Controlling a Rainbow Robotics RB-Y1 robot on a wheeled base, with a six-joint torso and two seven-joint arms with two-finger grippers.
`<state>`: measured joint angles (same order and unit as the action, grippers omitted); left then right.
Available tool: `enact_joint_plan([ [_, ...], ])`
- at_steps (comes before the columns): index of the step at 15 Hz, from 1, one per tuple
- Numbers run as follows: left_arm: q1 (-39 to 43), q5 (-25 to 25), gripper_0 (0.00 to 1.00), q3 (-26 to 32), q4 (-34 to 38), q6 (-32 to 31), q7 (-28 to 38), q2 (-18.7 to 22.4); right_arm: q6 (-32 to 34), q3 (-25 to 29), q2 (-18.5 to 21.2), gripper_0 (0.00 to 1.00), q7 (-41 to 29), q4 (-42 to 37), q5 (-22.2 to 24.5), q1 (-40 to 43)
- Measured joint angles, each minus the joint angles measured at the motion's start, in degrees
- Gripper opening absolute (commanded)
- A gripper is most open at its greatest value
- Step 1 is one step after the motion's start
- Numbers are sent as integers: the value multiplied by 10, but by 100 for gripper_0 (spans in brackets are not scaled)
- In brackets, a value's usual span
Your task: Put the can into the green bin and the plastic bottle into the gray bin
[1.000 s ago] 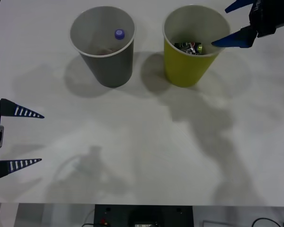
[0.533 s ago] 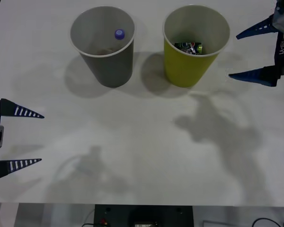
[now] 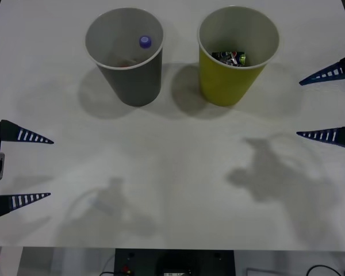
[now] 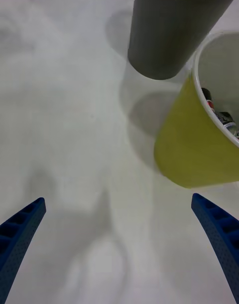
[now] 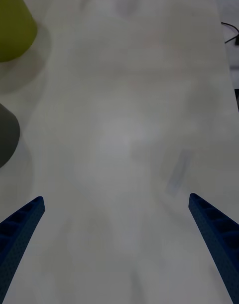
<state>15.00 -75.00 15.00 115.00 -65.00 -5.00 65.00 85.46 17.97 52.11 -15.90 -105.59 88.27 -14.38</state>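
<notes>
1. The left end effector (image 3: pixel 31 168) hovers at the left edge of the white table (image 3: pixel 172 172), its two blue ribbed fingers spread wide apart with nothing between them. It is well apart from both bins.
2. The gray bin (image 3: pixel 126 54) stands upright at the far side of the table, left of centre. Inside it, the blue-violet cap of the plastic bottle (image 3: pixel 145 41) shows against the far-right part of the inner wall; the bottle's body cannot be made out.
3. The green bin (image 3: pixel 237 54) stands upright just beside the gray bin, on its right, the two near each other but not touching. Low inside it lies the can (image 3: pixel 230 57), a dark, shiny shape with green, red and white marks; its exact pose is hard to tell.
4. The right end effector (image 3: pixel 328 106) hangs at the right edge of the table, right of the green bin and a little nearer the robot. Its fingers are spread wide and hold nothing.
</notes>
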Motion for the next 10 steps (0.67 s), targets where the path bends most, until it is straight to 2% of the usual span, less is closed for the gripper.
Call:
enact_joint_plan([
  [5, 0, 0, 100, 0, 0, 0, 0, 0, -17, 38, 3, 100, 19, -43, -31, 96],
  [10, 0, 0, 100, 0, 0, 0, 0, 0, -33, 61, 8, 100, 26, -87, -33, 158],
])
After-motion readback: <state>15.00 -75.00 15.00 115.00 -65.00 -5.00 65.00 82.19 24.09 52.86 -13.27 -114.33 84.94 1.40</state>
